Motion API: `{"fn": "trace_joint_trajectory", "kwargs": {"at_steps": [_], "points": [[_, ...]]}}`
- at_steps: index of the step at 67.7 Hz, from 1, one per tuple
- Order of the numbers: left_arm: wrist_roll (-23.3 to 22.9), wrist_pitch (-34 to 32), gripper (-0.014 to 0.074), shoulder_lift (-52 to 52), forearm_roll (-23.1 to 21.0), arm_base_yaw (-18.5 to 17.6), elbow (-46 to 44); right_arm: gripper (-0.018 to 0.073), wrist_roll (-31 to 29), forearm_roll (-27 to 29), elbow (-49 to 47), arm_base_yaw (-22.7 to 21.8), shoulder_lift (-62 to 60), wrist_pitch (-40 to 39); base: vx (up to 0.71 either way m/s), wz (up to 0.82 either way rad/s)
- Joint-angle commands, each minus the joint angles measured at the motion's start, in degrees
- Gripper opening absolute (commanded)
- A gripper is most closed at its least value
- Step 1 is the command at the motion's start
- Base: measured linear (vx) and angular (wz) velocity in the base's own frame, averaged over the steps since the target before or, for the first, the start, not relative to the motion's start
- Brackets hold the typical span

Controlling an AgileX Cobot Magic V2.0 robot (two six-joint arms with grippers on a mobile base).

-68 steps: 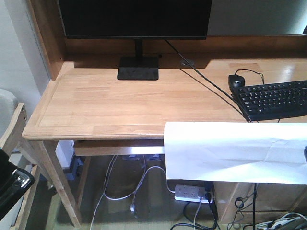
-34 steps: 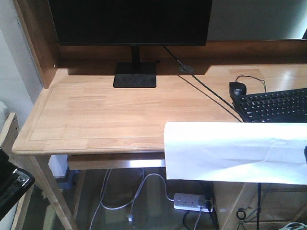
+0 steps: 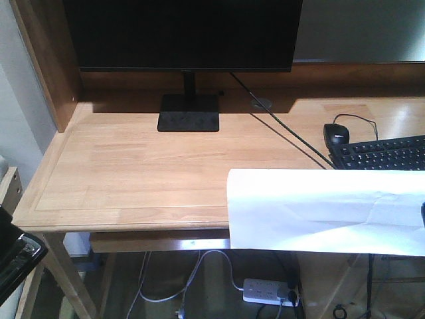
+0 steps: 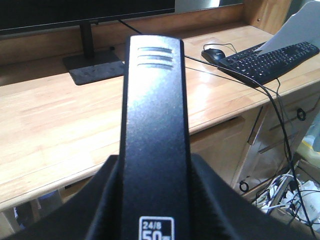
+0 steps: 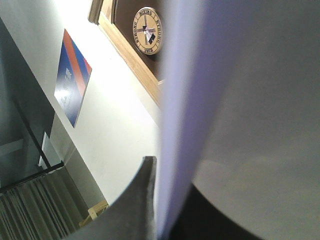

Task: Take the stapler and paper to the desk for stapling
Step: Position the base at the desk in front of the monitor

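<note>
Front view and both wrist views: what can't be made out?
Front view: the paper runs off the right edge, its far end unseen; it hides part of the front edge of the desk.
Left wrist view: the stapler blocks the middle; its label is cut by the bottom edge.
Right wrist view: the blurred, edge-on paper hides everything to its right.

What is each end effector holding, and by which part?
Left end effector: the stapler, by its wrist-side end. Right end effector: the paper, pinched at one edge.
</note>
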Motion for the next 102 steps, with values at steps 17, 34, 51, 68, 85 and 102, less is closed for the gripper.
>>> {"fn": "trace_joint_trajectory", "kwargs": {"at_steps": [17,34,51,68,85,102], "points": [[-0.1,-6.6,-0.0006,0.5,-1.3,-0.4,-1.8,-0.0006,-0.5,1.1,1.4,0.0,0.2,-6.8,0.07,0.0],[-0.1,-6.6,-0.0006,0.5,-1.3,-0.4,-1.8,-0.0006,-0.5,1.1,1.4,0.0,0.2,-6.8,0.05,0.0],[-0.1,-6.6,-0.0006,0.5,-1.3,-0.4,-1.8,-0.0006,-0.5,1.1,1.4,0.0,0.2,-6.8,0.05,0.0],[-0.1,-6.6,-0.0006,0.5,-1.3,-0.4,-1.8,-0.0006,-0.5,1.1,1.4,0.0,0.2,-6.8,0.04,0.0],[-0.1,-6.6,-0.0006,0.5,-1.3,-0.4,-1.8,-0.0006,-0.5,1.1,1.4,0.0,0.2,-6.8,0.04,0.0],[-0.1,-6.6,-0.0006,0.5,-1.3,-0.4,-1.8,-0.0006,-0.5,1.1,1.4,0.0,0.2,-6.8,0.04,0.0]]}}
